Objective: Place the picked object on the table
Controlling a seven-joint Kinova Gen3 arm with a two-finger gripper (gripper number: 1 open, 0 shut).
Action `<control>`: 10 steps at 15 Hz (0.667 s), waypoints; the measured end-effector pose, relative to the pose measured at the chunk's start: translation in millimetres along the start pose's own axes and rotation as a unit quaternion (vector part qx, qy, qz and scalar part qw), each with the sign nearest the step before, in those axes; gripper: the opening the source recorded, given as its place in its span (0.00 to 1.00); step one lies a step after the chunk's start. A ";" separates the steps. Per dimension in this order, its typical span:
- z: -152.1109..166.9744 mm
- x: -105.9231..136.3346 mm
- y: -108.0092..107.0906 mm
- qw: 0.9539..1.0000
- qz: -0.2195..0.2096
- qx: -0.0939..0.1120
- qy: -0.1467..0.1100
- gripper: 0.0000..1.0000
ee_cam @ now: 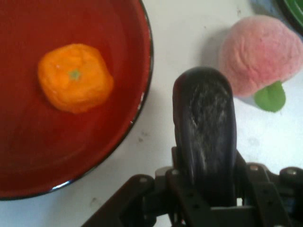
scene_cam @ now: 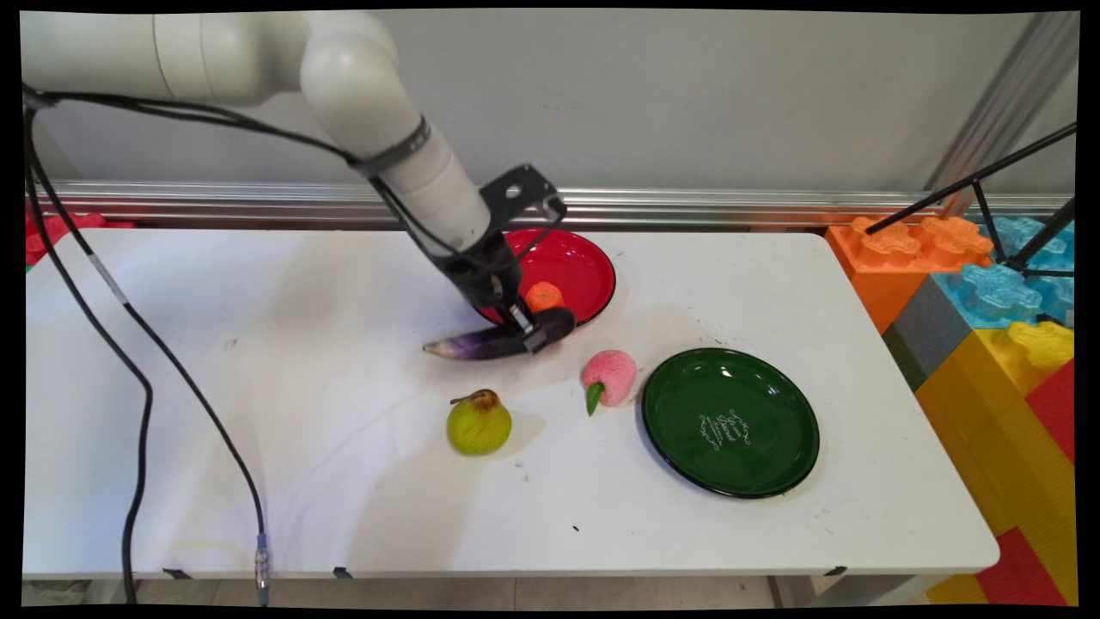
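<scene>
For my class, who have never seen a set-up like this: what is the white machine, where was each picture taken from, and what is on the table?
The white machine is a robot arm ending in a black two-finger claw. The wide picture comes from a fixed camera above the table; the close-up comes from a camera on the hand, looking along the claw. The claw is shut on a dark purple eggplant, beside a red plate with an orange in it. Also on the table are a pear, a pink peach and a green plate with nothing on it.
</scene>
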 end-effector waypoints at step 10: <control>39.8 -7.8 9.3 1.000 0.018 0.002 0.001 0.00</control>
